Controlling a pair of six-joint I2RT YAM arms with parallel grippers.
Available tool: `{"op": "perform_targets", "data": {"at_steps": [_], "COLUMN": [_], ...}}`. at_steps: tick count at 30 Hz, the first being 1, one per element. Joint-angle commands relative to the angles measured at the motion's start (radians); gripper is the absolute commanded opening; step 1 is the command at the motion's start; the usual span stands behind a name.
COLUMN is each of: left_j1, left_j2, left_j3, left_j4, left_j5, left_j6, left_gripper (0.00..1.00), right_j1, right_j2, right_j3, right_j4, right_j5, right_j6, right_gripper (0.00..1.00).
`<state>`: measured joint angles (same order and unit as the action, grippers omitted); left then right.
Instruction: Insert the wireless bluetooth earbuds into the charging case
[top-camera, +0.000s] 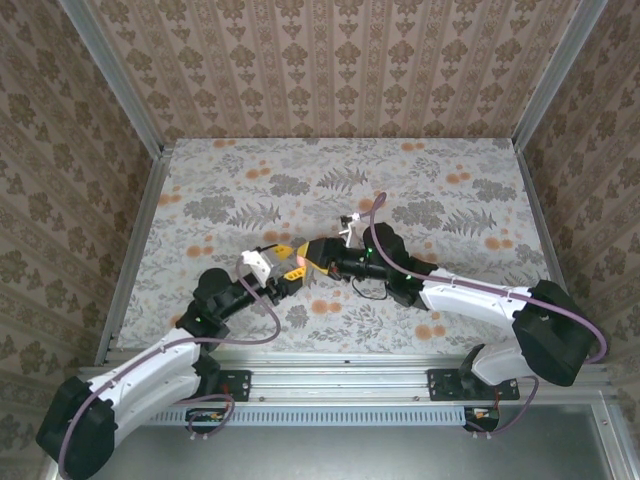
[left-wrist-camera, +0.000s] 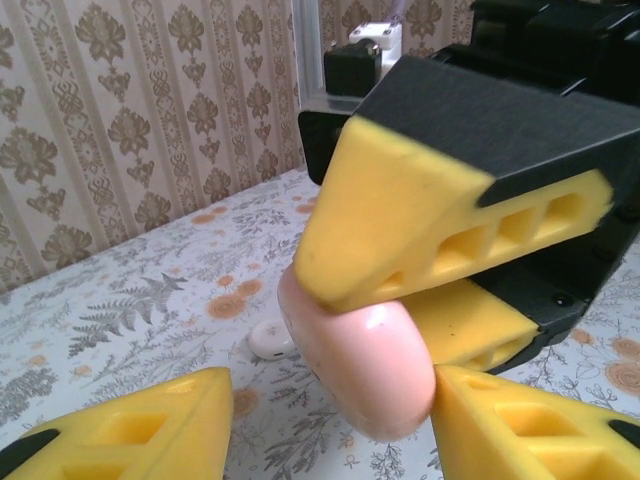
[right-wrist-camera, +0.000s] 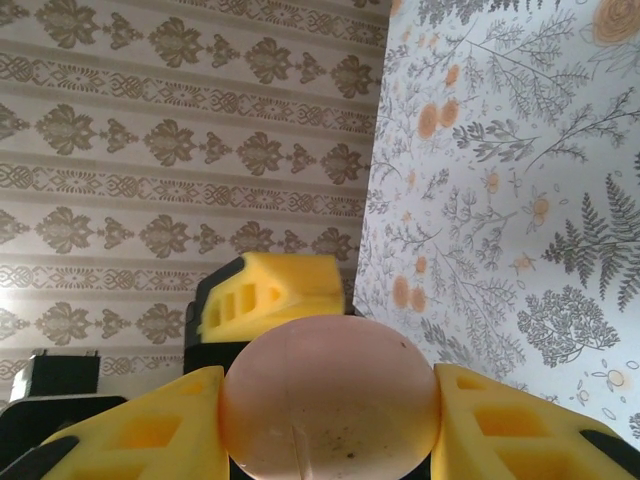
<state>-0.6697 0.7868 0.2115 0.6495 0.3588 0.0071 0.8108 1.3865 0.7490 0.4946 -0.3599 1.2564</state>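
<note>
The pink, rounded charging case (right-wrist-camera: 330, 400) is clamped by its sides between my right gripper's (right-wrist-camera: 330, 385) yellow fingers, lid closed. It hangs well above the table in the left wrist view, case (left-wrist-camera: 365, 365) under the right gripper's fingers (left-wrist-camera: 430, 210). My left gripper (left-wrist-camera: 330, 400) is open around the case's lower end. Its right finger (left-wrist-camera: 530, 430) touches the case, and a gap separates the left finger (left-wrist-camera: 130, 430) from it. One tiny pale earbud (left-wrist-camera: 270, 340) lies on the table behind the case. From above, both grippers meet mid-table at the case (top-camera: 298, 262).
The floral tablecloth (top-camera: 420, 180) spreads to the far and right sides. Patterned walls with metal corner posts (top-camera: 130, 95) enclose the table. The two arms cross the near half, and a cable loops over the right arm (top-camera: 380, 215).
</note>
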Motion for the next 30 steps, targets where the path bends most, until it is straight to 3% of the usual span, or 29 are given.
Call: {"op": "perform_targets", "data": {"at_steps": [1,6,22,28,30], "left_j1": [-0.009,-0.011,-0.019,-0.019,-0.019], "left_j2": [0.023,0.04,0.06,0.052,0.042], "left_j3": [0.026,0.04,0.062,0.07,0.085], "left_j4": [0.063,0.086,0.103,0.096,0.058], "left_j5": [-0.013,-0.021,-0.003,0.007,0.022], "left_j6": [-0.047,-0.07,-0.099,-0.1,-0.091], "left_gripper": [0.54,0.45,0.44,0.25,0.2], "right_j1": [0.015,0.024,0.05,0.059,0.059], "right_j2": [-0.021,-0.025,-0.03,-0.038,-0.055], "right_j3": [-0.013,-0.022,-0.041,-0.05,-0.06], "right_j4": [0.061,0.07,0.067,0.055,0.038], "right_j5": [0.029,0.039,0.066,0.084,0.095], "right_j6": [0.018,0.019,0.02,0.005,-0.011], "right_gripper": [0.4,0.4,0.4,0.42,0.49]}}
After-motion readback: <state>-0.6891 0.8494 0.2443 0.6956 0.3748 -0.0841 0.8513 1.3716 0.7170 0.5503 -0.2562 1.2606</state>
